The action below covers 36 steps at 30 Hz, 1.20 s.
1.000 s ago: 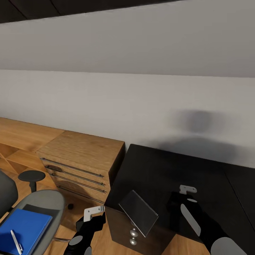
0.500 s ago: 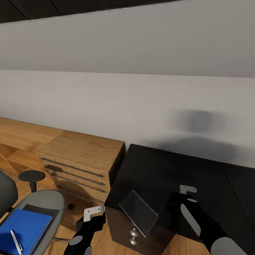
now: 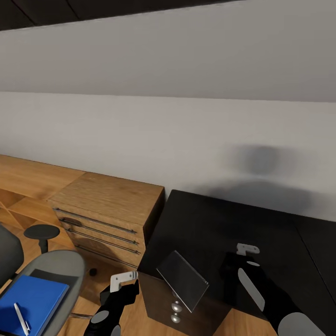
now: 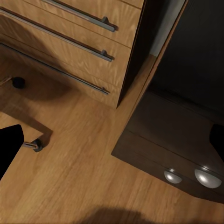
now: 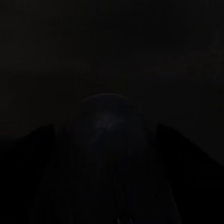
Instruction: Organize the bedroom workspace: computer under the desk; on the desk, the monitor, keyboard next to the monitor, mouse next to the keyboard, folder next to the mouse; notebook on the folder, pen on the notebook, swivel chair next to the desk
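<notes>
Desk corner, chest and chair along the wall.
Desk (image 3: 219,224) against the wall (image 3: 168,135), at right; notebook (image 3: 182,280) on its front left corner, tilted, overhanging the front edge. Chest (image 3: 105,210) just left of the desk, also against the wall. Chair (image 3: 51,270) at far left, before the chest; folder (image 3: 30,298) on its seat, pen (image 3: 21,318) on the folder.

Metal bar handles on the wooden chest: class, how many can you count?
4 in the head view, stacked down the chest's front. The lowest is partly hidden.
</notes>
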Motion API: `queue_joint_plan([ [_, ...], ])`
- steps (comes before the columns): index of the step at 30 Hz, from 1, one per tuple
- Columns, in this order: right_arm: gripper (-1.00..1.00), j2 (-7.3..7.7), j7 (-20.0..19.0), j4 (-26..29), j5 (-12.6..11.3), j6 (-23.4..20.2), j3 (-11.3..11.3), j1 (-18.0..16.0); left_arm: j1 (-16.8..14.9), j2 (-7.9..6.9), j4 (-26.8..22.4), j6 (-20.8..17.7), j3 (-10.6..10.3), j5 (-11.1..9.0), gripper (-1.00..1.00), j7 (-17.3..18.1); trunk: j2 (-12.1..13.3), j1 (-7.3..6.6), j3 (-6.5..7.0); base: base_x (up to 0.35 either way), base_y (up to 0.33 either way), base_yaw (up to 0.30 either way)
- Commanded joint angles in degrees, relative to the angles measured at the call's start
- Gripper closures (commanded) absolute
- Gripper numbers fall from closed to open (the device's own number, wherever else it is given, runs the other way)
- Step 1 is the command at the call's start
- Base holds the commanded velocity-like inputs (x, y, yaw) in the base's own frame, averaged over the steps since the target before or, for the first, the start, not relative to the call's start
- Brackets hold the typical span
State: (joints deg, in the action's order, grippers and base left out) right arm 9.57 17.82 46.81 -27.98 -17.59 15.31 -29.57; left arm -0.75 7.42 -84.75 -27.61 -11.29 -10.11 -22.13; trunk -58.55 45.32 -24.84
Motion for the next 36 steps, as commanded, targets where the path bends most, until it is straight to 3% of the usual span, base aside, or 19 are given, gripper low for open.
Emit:
queue_joint_plan([
  [1,1.0,0.11,0.55,0.16,-0.5,-0.17,0.34,-0.05,-0.04,-0.02,-0.06,-0.16,-0.08,-0.61,-1.0,-0.55,-0.05,0.01,-0.07,-0.021,0.0,0.0],
  [21,1.0,0.59,0.92,3.9,-0.43,-0.17,-0.03,0.0,-0.04,-0.04,0.0,-0.25,-0.05,-0.61,-1.0,-0.55,-0.05,0.01,-0.07,-0.293,0.0,0.0],
  [23,1.0,0.72,1.03,5.0,-0.47,-0.17,-1.58,0.02,-0.04,-0.04,-0.01,-0.25,-0.05,-0.61,-1.0,-0.55,-0.05,0.01,-0.07,-0.334,0.0,0.0],
  [27,1.0,0.78,1.17,6.0,-0.49,-0.17,-7.23,0.08,-0.03,-0.04,0.01,-0.25,-0.05,-0.61,-1.0,-0.54,-0.05,0.01,-0.07,-0.334,0.0,0.0],
  [30,1.0,0.79,1.23,6.8,-0.5,-0.17,-9.78,0.13,-0.04,-0.04,0.0,-0.25,-0.07,-0.58,-1.0,-0.55,-0.05,0.01,-0.07,-0.323,0.0,0.0],
  [36,1.0,0.69,1.88,11.29,-0.7,-0.17,-10.85,0.29,-0.04,-0.04,0.0,-0.25,-0.13,-0.59,-1.0,-0.55,-0.05,0.01,-0.07,-0.208,0.0,0.0],
])
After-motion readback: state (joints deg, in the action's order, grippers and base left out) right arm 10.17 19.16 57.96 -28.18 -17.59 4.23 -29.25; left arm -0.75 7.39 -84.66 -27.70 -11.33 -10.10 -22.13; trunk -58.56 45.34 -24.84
